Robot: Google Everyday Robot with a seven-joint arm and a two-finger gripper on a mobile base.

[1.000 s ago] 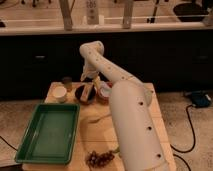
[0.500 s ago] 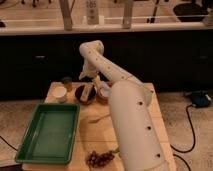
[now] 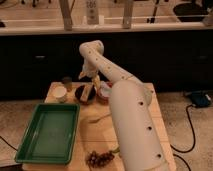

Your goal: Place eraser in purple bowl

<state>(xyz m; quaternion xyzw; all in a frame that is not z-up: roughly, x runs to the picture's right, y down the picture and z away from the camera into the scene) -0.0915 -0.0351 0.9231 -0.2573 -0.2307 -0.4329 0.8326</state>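
Gripper (image 3: 90, 86) hangs right over the purple bowl (image 3: 83, 94), at the far end of the worktop (image 3: 98, 131). The fingers are open. Pale tan block at the bowl's near-right rim looks like the eraser (image 3: 90, 92); it's not gripped but already resting inside. To do this well: centre over the bowl, release low, lift straight up, avoid the reddish bowl (image 3: 104, 93) just right. Versus the earlier frames: no visible change in arm or objects.
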